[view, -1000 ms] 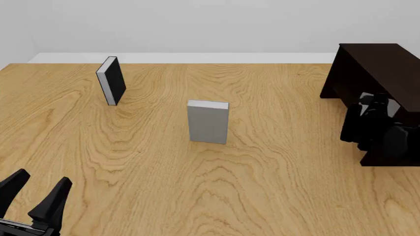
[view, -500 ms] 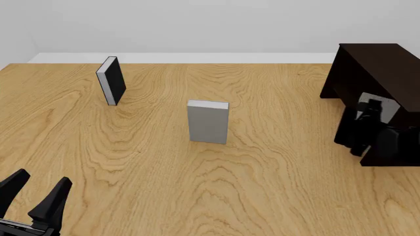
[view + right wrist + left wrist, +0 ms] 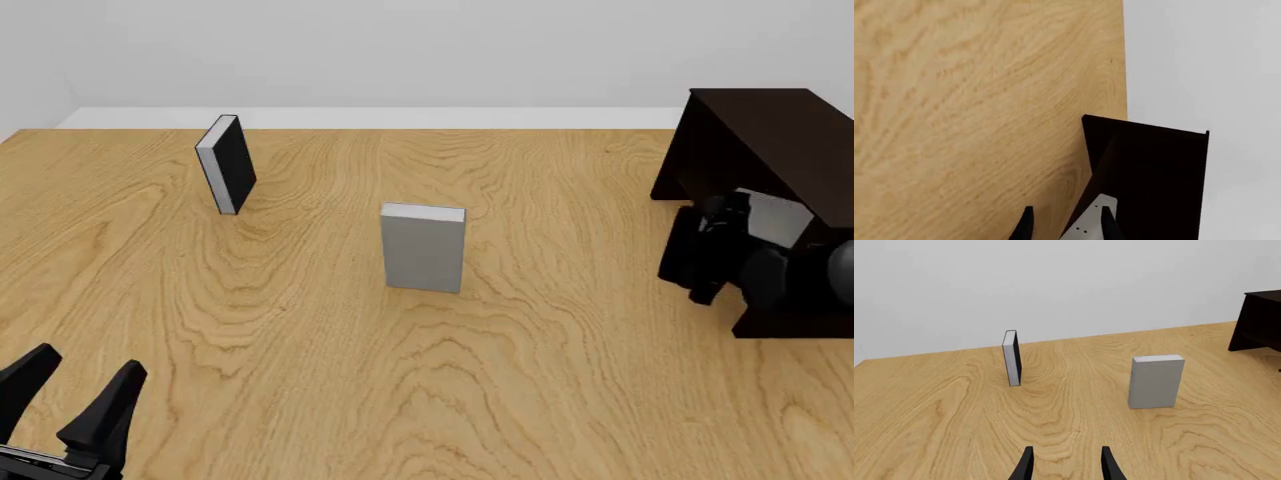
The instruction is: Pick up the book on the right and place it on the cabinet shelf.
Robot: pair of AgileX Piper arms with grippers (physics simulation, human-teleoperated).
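Note:
The light-grey book (image 3: 778,218) rests inside the dark brown cabinet (image 3: 767,130), on its inner shelf. My right gripper (image 3: 727,222) is open just in front of the cabinet's opening and holds nothing. In the right wrist view, the book's pale corner (image 3: 1089,226) shows between my fingertips, against the cabinet (image 3: 1154,170). My left gripper (image 3: 83,362) is open and empty at the table's near left corner, and it also shows in the left wrist view (image 3: 1066,461).
A second grey book (image 3: 423,248) stands upright in the middle of the table, also in the left wrist view (image 3: 1155,381). A black-covered book (image 3: 228,164) stands upright at the far left. The cabinet's edge (image 3: 1262,320) shows in the left wrist view.
My right gripper has drawn back out of the cabinet, toward the left, leaving the grey book on the shelf. The left arm has not moved.

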